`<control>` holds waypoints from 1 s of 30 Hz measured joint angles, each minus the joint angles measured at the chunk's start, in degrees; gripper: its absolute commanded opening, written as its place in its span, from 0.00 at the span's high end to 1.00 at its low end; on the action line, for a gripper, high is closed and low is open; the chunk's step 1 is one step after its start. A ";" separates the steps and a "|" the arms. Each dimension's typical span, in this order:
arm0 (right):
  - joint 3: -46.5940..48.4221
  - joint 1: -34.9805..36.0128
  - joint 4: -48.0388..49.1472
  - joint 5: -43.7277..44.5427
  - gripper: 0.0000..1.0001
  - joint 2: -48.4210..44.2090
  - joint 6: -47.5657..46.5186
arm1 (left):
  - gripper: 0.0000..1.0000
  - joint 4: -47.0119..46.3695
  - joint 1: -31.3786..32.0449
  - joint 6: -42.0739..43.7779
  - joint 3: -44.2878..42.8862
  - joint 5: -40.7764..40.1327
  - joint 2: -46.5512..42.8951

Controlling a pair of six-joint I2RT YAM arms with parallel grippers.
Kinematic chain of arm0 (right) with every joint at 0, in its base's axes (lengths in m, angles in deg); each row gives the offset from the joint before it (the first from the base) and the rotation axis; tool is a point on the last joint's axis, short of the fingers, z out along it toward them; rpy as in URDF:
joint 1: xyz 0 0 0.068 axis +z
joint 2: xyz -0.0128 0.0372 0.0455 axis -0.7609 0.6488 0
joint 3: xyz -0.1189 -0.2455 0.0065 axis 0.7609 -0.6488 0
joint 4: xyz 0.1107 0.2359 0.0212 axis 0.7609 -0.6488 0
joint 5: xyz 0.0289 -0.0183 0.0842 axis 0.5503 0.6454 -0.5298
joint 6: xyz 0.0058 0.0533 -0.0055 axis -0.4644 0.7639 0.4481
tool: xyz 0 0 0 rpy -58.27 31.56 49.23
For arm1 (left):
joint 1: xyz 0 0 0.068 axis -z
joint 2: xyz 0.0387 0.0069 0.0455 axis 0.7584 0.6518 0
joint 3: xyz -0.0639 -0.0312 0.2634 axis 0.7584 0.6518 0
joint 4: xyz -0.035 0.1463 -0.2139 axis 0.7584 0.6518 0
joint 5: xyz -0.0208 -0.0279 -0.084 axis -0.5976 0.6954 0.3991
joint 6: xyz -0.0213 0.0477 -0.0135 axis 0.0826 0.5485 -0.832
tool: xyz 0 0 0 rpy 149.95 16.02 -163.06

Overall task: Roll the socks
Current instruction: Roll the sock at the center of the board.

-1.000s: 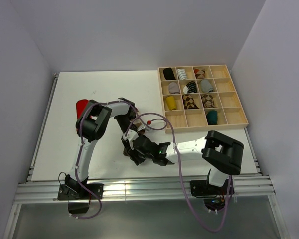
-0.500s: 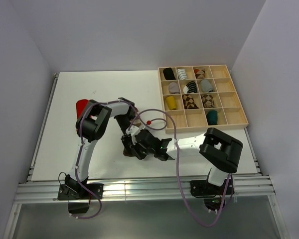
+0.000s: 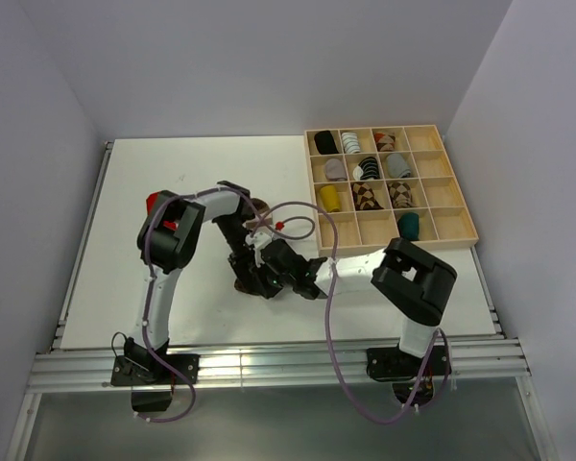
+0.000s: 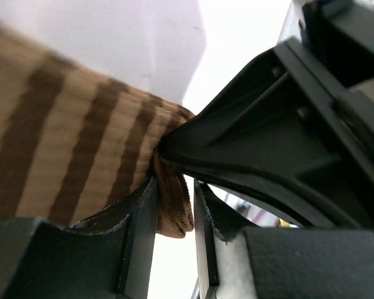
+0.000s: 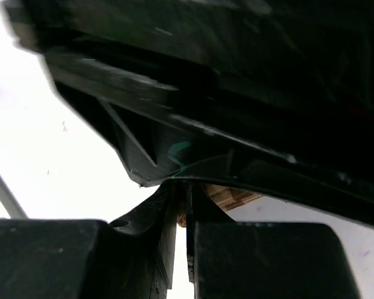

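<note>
Compared with half a second earlier, the right gripper (image 5: 182,199) is found shifted toward 10 o'clock in the top view and pressed closer to the left gripper (image 4: 170,205). The left elbow is swung toward 9 o'clock, so that more of the plain red sock (image 3: 152,201) is covered. The brown-and-cream striped sock (image 4: 62,143) is found on the white table (image 3: 173,163), at 8 o'clock from the wooden compartment tray (image 3: 456,223). From above it is almost wholly hidden beneath both grippers, and the right wrist view is largely blocked by black housing. A fold of the sock lies loose between the parting left fingers (image 4: 137,237). Its fabric is also gathered at the right gripper's tips, which are drawn to a slit upon it. The left forearm is stretched toward 2 o'clock with the wrist dropped toward 6 o'clock, and the right forearm is laid toward 9 o'clock.
</note>
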 measured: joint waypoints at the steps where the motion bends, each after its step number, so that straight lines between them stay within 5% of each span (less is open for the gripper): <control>1: 0.66 -0.42 -0.15 0.02 1.00 0.52 0.52 | 0.66 -1.29 -0.61 -1.46 0.07 -0.35 -1.05; 18: 4.94 -6.95 -2.47 -10.58 1.00 4.55 5.42 | 0.66 -49.16 -17.11 -38.45 16.96 -5.79 -25.75; 24: 12.81 -11.56 -11.13 -21.42 1.00 9.62 6.56 | 0.56 -60.08 -20.98 -38.14 26.47 -13.35 -39.45; 30: 21.38 -15.89 -20.15 -33.51 1.00 16.52 6.73 | 0.51 -70.84 -12.48 -26.27 41.29 -24.83 -55.76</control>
